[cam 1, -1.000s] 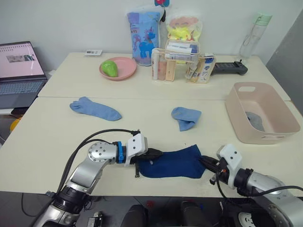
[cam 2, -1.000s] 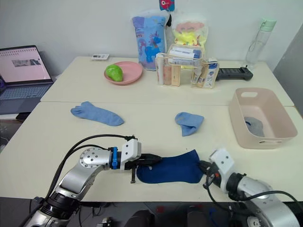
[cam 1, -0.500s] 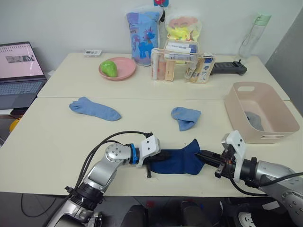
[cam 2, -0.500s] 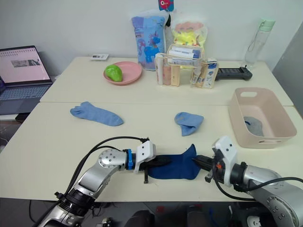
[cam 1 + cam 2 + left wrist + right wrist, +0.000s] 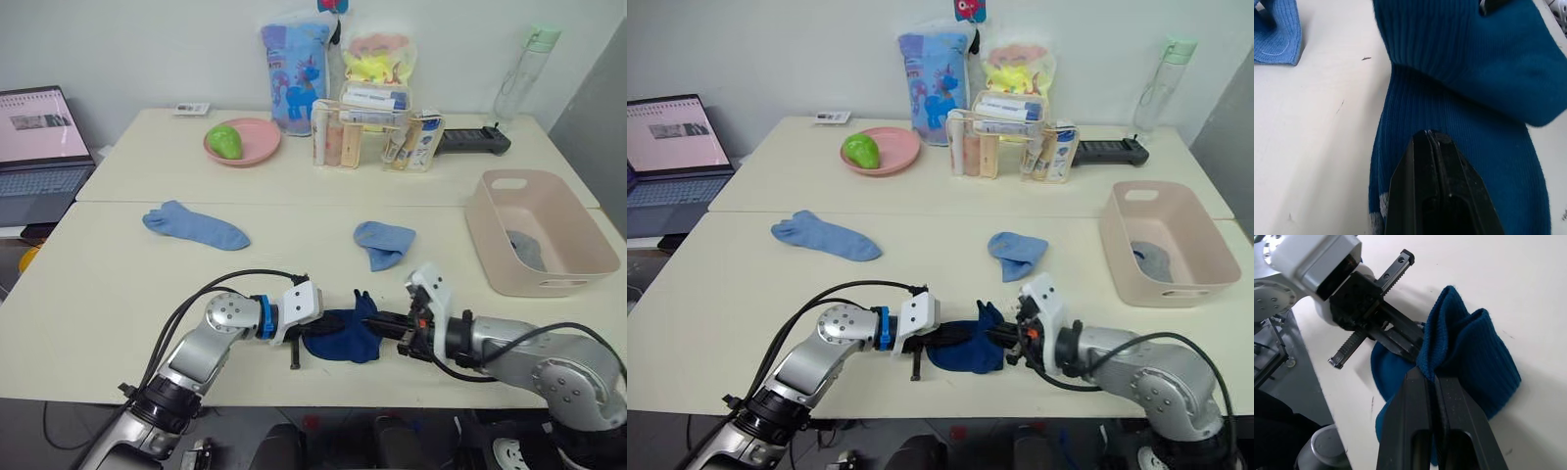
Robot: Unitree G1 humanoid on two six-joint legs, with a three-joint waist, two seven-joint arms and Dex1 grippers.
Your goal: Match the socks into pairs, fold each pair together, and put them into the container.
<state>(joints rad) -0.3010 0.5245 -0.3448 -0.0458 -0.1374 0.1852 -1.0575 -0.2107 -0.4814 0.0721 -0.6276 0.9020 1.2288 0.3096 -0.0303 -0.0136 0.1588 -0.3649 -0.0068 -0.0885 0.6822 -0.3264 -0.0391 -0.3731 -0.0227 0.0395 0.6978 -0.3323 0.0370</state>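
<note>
A dark navy sock [image 5: 343,336] lies bunched near the table's front edge, its right end lifted and folded over to the left. My left gripper [image 5: 321,327] is shut, empty, and pressing on top of the sock, seen close in the left wrist view [image 5: 1430,135]. My right gripper [image 5: 380,323] is shut on the raised cuff [image 5: 1459,333]. One light blue sock [image 5: 194,225] lies flat at mid-left, and another light blue sock [image 5: 383,243] lies folded at mid-table. The pink-beige container [image 5: 495,257] stands at the right with a grey sock [image 5: 529,251] inside.
On the far table stand a pink plate [image 5: 257,147] with a green fruit, an organizer [image 5: 377,127] of bottles and tubes, bags, a water bottle [image 5: 524,73] and a black device [image 5: 475,142]. A laptop [image 5: 39,147] sits at the far left.
My right gripper has travelled left with the sock's end, folding the navy sock over toward my left gripper. The sock is now a short bunch instead of lying stretched out.
</note>
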